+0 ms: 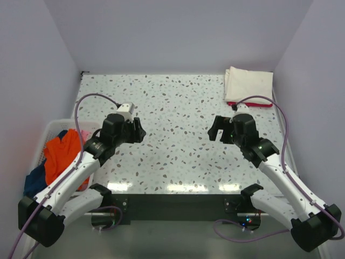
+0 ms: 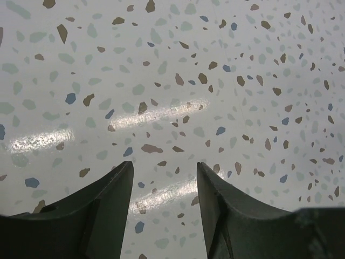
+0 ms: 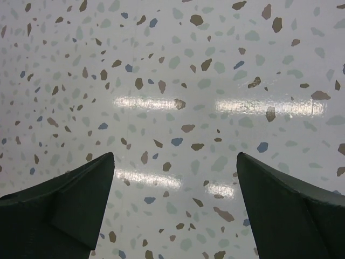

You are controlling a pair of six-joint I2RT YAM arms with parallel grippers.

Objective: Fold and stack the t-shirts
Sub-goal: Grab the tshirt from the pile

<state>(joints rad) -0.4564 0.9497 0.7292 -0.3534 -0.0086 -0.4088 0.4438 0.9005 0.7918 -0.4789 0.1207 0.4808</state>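
Worktop (image 1: 178, 108): white terrazzo speckled with brown, blue and grey-green chips, with strips of ceiling light reflected near its front edge; pale lavender walls enclose it on three sides.
Left arm (image 1: 81, 167): white and black, reaching from the near left corner towards the middle of the worktop, with a purple cable looped over it.
Right arm (image 1: 275, 167): mirrors the left from the near right corner, with its own purple cable.
Basket (image 1: 48, 125): white slatted plastic, on the worktop's near left corner, beside the left arm.
Orange t-shirt (image 1: 59, 156): crumpled and unfolded, on top of the heap in the basket.
Cream-white t-shirt (image 1: 248, 83): folded flat in the far right corner of the worktop, the top layer of the stack.
Navy t-shirt (image 1: 33, 183): bunched at the near end of the basket, partly under the orange one.
Red t-shirt (image 1: 253, 104): only a thin edge shows beneath the cream-white one, along the stack's near side.
Pink t-shirt (image 1: 85, 133): a small patch shows in the basket's far right part, just beside the left arm.
Left hand (image 2: 164, 167): hovers over bare worktop left of centre, its jaws moderately parted, with nothing between them.
Right hand (image 3: 175, 156): hovers over bare worktop right of centre, near the stack but apart from it, jaws spread wide and empty.
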